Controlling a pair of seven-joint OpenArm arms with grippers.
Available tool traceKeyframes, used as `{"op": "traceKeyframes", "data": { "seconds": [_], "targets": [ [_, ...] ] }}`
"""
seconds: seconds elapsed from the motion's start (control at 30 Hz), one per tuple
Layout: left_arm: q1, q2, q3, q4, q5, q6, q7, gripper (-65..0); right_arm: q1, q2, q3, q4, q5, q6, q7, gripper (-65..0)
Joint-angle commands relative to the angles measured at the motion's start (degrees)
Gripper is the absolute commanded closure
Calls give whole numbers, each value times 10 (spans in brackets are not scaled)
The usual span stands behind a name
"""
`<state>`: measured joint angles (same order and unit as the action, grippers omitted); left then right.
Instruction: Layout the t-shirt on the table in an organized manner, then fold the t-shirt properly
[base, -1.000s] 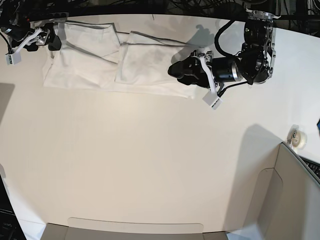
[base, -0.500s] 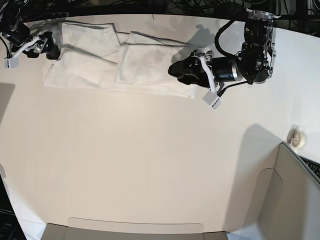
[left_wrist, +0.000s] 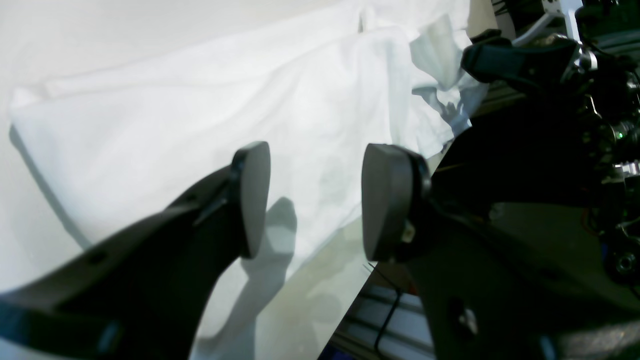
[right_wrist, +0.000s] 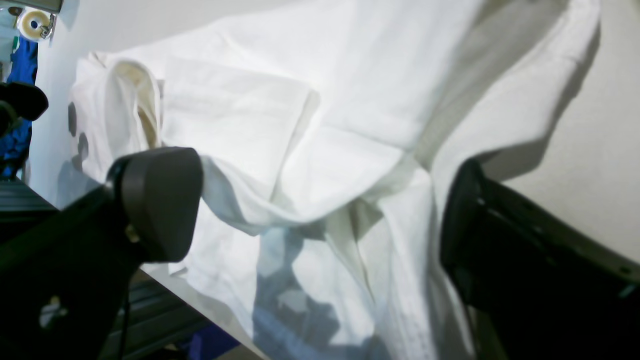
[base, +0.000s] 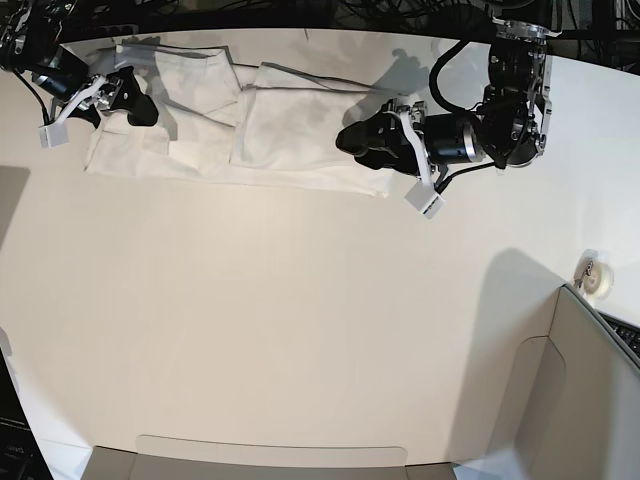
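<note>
The t-shirt (base: 280, 130) lies plain white side up along the far edge of the table (base: 300, 320), partly folded, with creased flaps. No print or label shows. My right gripper (base: 125, 98) is at the shirt's left end. In the right wrist view it (right_wrist: 315, 210) is open wide above the rumpled cloth (right_wrist: 310, 115), gripping nothing. My left gripper (base: 350, 142) hovers over the shirt's right end. In the left wrist view it (left_wrist: 310, 200) is open and empty, with the cloth (left_wrist: 200, 115) beneath it and the table edge close by.
A tape roll (base: 598, 278) sits near the right edge, beside the grey-white box panel (base: 585, 400) at the near right corner. The table's far edge runs just behind the shirt, with dark cables and frames beyond.
My right gripper has moved right and slightly nearer, onto the shirt's left end, and the cloth there has shifted a little. My left arm has not moved.
</note>
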<state>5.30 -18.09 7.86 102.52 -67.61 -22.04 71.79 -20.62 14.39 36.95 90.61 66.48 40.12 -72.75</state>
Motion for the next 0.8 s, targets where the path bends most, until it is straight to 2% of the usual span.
{"op": "traceKeyframes", "data": {
  "seconds": [0.0, 0.33, 0.4, 0.57, 0.67, 0.7, 0.77],
  "targets": [
    [-7, -3, -2, 10, -12, -2, -7, -271, -10, 1, -6, -7, -45, -1, -50, -650],
    [-7, -5, -2, 10, -12, -2, -6, -258, -6, 0, -20, -8, -42, -1, -50, -650],
    [-7, -6, -3, 10, -12, -2, -6, -239, -6, -1, -24, -8, -42, -1, -49, -566],
    [-6, -20, -6, 10, -12, -2, -6, -168, 0, -16, -23, -8, -45, -1, -49, -225],
    [-2, -35, -7, 11, -12, -2, -9, -120, 4, -15, -22, -8, -45, -1, -49, -51],
    [4, -44, -7, 11, -12, -2, -12, -102, 7, -14, -21, -8, -45, -1, -48, -11],
    [11, -59, -7, 11, -12, -2, -12, -72, 16, -10, -19, -8, -45, -1, -48, 0]
  ]
}}
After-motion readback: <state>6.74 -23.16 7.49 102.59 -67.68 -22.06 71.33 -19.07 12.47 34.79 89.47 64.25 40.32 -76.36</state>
